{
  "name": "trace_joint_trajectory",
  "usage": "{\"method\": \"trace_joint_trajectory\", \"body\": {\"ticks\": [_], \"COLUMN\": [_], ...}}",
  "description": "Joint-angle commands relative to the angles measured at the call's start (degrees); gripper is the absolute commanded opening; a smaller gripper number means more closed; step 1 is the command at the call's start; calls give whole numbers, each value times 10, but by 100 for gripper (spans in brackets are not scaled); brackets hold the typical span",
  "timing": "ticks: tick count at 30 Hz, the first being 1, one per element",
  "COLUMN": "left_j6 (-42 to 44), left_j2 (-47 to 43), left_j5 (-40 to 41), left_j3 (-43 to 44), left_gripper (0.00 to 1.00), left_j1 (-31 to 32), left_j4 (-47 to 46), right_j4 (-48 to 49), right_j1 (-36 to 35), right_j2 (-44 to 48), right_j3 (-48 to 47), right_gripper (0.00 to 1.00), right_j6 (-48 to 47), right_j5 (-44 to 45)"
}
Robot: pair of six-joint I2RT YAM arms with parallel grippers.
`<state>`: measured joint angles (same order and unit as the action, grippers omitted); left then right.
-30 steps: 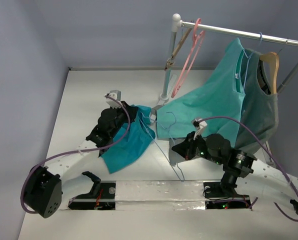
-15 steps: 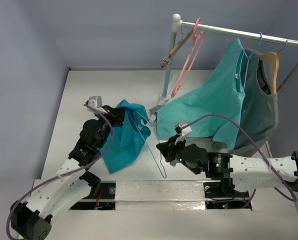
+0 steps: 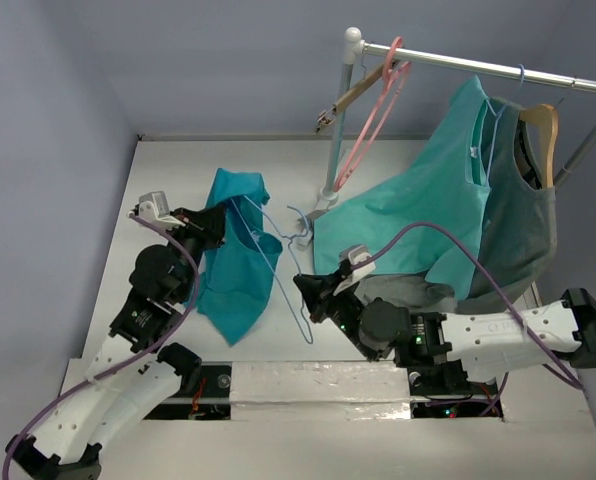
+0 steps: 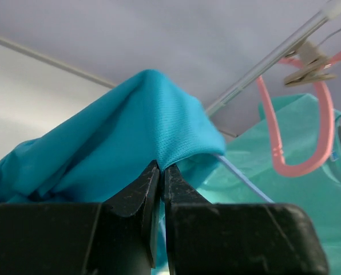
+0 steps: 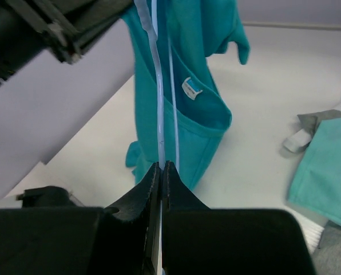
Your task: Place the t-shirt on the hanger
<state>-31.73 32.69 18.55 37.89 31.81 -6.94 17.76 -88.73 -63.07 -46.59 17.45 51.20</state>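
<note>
The left tool (image 3: pixel 208 224) is clamped on the upper edge of the blue-teal t-shirt (image 3: pixel 233 275), which drapes down to the white bench (image 3: pixel 168 160). The thin light-blue hanger (image 3: pixel 273 265) slants across the cloth, its wire pinched by the right tool (image 3: pixel 308 293). Behind them, a rail (image 3: pixel 478 68) carries a pink hanger (image 3: pixel 370 125), a lighter teal shirt (image 3: pixel 418 205) and a grey garment (image 3: pixel 523 235).

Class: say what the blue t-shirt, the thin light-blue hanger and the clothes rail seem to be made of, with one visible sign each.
The t-shirt: soft knit cloth, matte; fine weave and limp folds show. The hanger: thin wire, probably smooth-coated, possibly plastic; slim, even, pale. The rail: metal tube, glossy; bright highlights along it.
</note>
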Motion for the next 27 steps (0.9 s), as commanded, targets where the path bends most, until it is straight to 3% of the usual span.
{"method": "trace_joint_trajectory", "body": {"ticks": [1,6,9,14,18,27], "left_j6": [9,-13,-17,-16,-11,-7], "left_j2": [-25,-44,-47,-82,-89,-93], "left_j5": [-5,-86,-127,-155,-192,-257], "left_j3": [46,49,50,39,41,42], "left_gripper": [0,0,0,0,0,0], "left_j1": [3,3,3,3,3,3], "left_j4": [-6,-16,-5,34,59,102], "right_j4": [68,184,105,69,81,229], "right_j1": [-7,8,55,119,160,177], "right_j2": [-27,-101,-156,-196,-239,-254], "right_j3": [-46,-113,-166,-214,-243,-244], "right_gripper": [0,0,0,0,0,0], "right_j6": [-29,-153,-98,-35,-30,-99], "right_j5": [82,94,42,-73,-172,-218]}}
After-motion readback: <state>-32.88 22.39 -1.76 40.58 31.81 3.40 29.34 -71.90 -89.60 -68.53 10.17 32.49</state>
